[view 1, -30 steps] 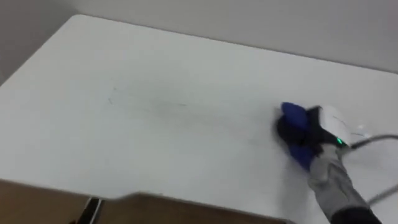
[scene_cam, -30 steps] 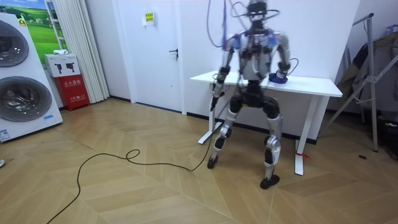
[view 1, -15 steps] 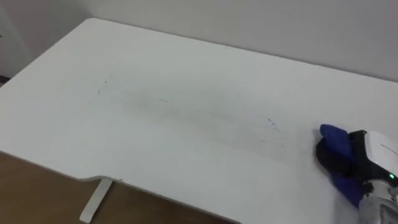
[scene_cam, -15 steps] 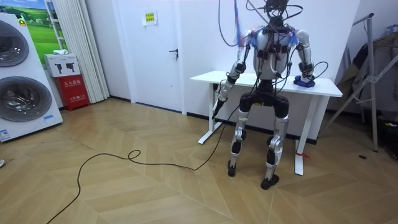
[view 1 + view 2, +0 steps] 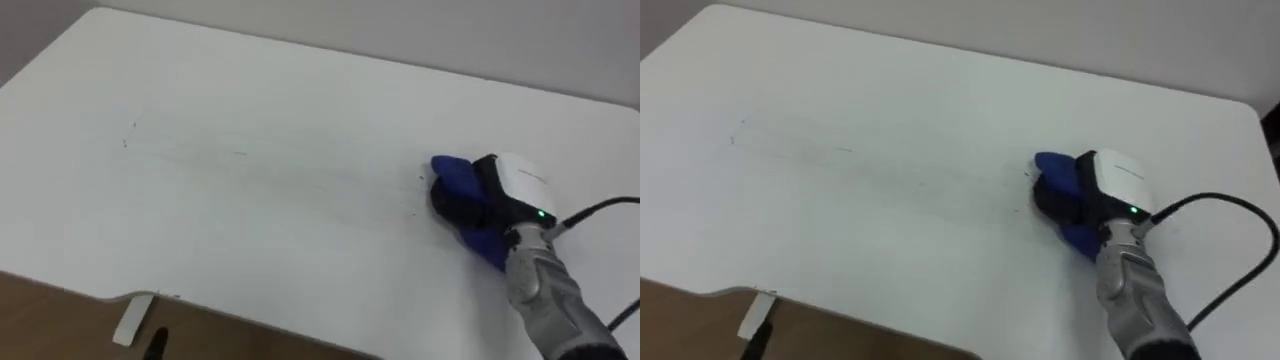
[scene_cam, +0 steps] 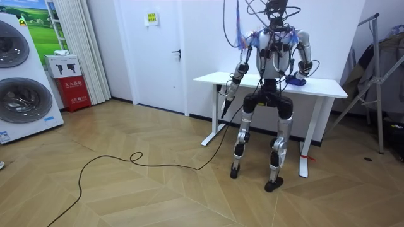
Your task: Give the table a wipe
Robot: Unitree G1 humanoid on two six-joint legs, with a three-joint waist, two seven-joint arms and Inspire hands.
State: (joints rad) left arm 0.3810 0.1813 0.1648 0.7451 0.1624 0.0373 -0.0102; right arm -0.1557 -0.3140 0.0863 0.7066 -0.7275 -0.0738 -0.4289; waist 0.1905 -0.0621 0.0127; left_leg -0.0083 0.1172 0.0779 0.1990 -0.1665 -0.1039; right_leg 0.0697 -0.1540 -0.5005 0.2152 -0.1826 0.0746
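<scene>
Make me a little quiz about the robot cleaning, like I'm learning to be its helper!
1. What does the right hand press on? A sponge, B blue cloth, C brush.
2. True or false: the cloth lies at the far left corner of the table.
3. Fill in: in the room view, the robot stands before a white ____.
Key: 1 B; 2 false; 3 table.

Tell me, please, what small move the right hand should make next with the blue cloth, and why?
Probably a short sweep to the robot's left. The right hand holds the blue cloth down on the white table. Small dark marks lie just left of the cloth, and fainter streaks show further left, so that side seems to need wiping.
</scene>
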